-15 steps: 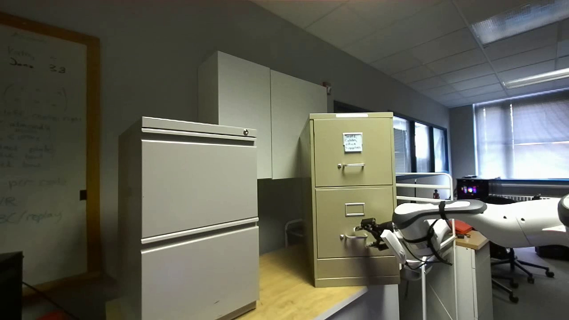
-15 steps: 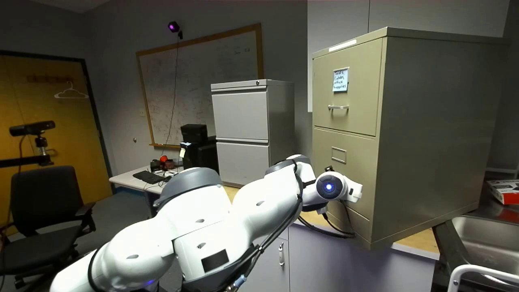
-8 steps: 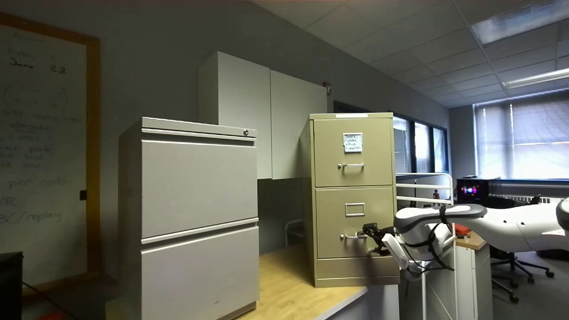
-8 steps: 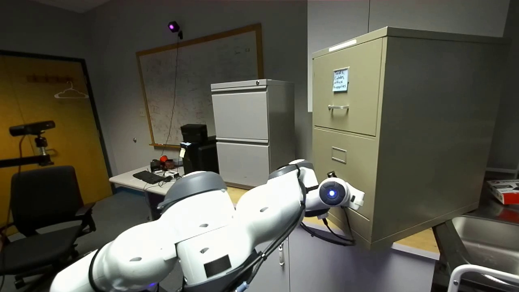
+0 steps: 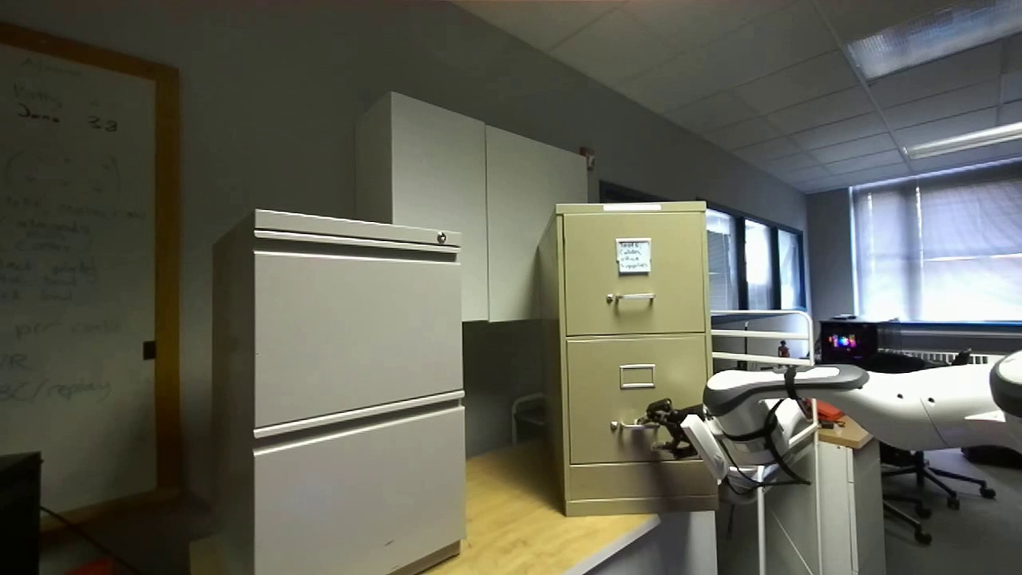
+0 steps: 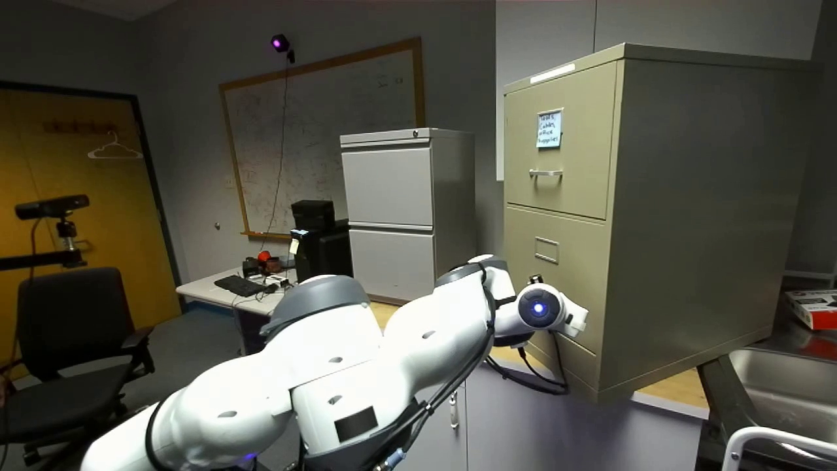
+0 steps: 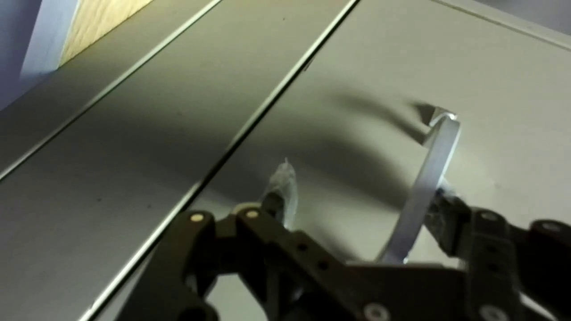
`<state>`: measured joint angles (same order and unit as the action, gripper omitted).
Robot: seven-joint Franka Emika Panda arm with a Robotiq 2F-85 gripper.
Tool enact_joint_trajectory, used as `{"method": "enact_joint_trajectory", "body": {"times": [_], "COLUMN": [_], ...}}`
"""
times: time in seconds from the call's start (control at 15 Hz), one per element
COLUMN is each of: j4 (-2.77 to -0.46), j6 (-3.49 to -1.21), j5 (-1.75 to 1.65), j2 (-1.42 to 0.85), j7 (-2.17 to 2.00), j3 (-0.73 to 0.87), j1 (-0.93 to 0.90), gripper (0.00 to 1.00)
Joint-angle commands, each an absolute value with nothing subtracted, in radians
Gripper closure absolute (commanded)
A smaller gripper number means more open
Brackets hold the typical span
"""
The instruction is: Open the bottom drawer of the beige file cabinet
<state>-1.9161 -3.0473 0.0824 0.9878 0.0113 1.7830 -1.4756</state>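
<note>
The beige file cabinet (image 5: 587,311) stands upright in both exterior views (image 6: 700,216). Its bottom drawer (image 5: 595,399) is closed, with its front flush. The drawer's silver bar handle (image 5: 627,426) shows in the wrist view (image 7: 424,187), tilted there. My gripper (image 5: 650,435) is at the right part of this handle. In the wrist view my gripper (image 7: 366,183) is open, with the handle bar between its fingers. The bar lies close to the right finger (image 7: 450,214), whose tip is partly behind it. The left finger (image 7: 285,187) is well apart from it. In an exterior view (image 6: 539,311) the arm's wrist hides gripper and handle.
A pale grey two-drawer cabinet (image 5: 359,343) stands beside the beige one on the wooden counter (image 5: 519,511). White metal rails (image 5: 762,355) stand near the arm. A sink (image 6: 785,386) and a red-white box (image 6: 814,307) are on the beige cabinet's far side.
My gripper has moved down a little, drawn slightly back from the handle, then come closer to the drawer front again. The drawer has not moved.
</note>
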Motion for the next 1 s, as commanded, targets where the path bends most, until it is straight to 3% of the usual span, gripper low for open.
{"method": "enact_joint_trajectory", "body": {"times": [0.0,0.4,0.93], "j4": [-1.867,-1.947,-2.192], "j6": [-3.021,-2.982,-3.125], "j5": [0.102,0.099,0.066], "j2": [0.964,0.857,0.758], "j7": [-0.033,-0.074,-0.014], "j3": [1.817,1.817,1.716], "j1": [-1.527,-1.481,-1.379], "gripper": [0.57,0.98,1.0]}}
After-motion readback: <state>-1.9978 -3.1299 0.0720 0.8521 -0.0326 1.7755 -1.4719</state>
